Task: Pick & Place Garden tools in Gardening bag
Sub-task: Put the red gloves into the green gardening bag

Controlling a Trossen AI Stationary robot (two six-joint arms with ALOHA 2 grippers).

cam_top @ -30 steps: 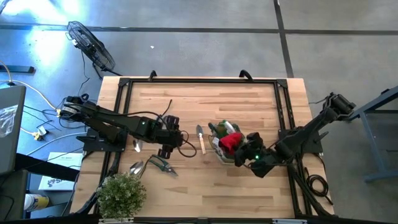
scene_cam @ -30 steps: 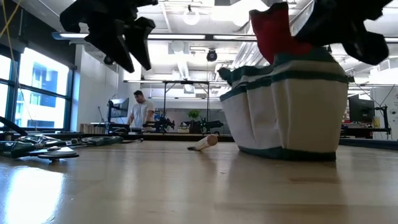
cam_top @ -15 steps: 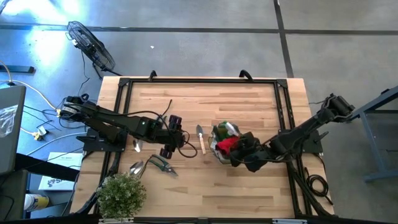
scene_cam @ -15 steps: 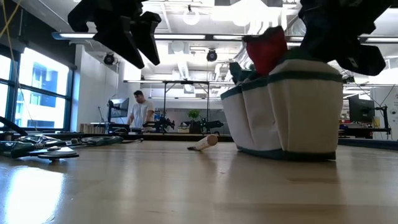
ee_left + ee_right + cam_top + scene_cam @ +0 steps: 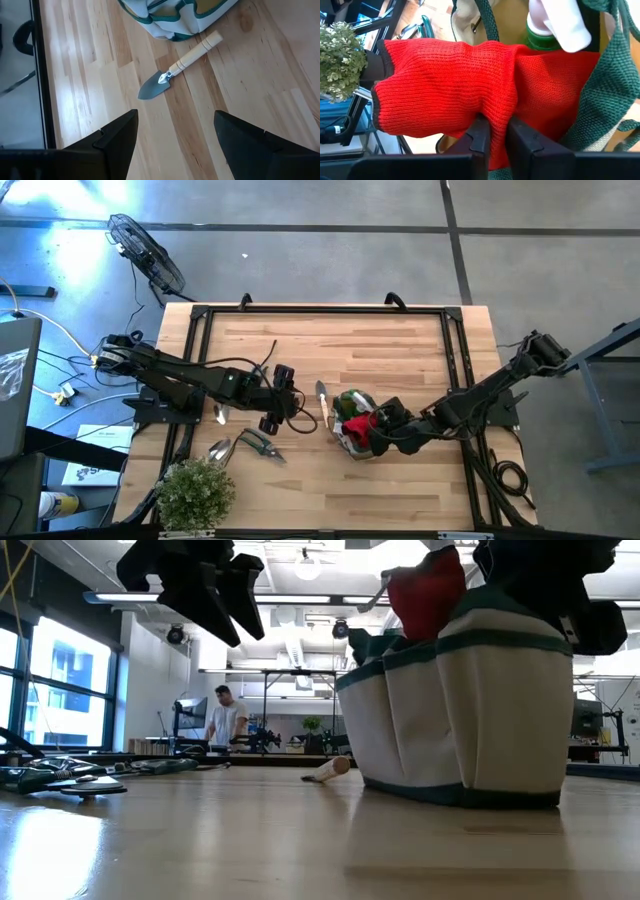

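Near the middle of the pale wooden worktop (image 5: pixel 400 350) we see the small soft gardening bag (image 5: pixel 352 442) of cream and green fabric with its mouth facing up, and the right gripper (image 5: pixel 372 430) reaches into that mouth from the right side. Its two dark fingers (image 5: pixel 480 137) pinch the red knitted glove (image 5: pixel 450 87), with a fold of red cloth caught between them, so we read them as clenched on the glove, which sits half inside the bag and pokes up above the rim in the low view (image 5: pixel 428 590). Beside the glove in the bag stands a green spray bottle with a white top (image 5: pixel 555 22). Just to the left of the bag lies a small metal trowel with a light wooden handle (image 5: pixel 177 67), its handle end close to the bag's base and its blade pointing away. The left gripper (image 5: pixel 283 398) hovers above the worktop just left of that trowel, and its fingers (image 5: pixel 117 137) stand wide apart, released and holding nothing. Farther to the left, near the front edge, we find green-handled pruners (image 5: pixel 260 446) and a silver scoop (image 5: pixel 219 450), and a bushy green potted plant (image 5: pixel 195 492) sits at the front left corner.
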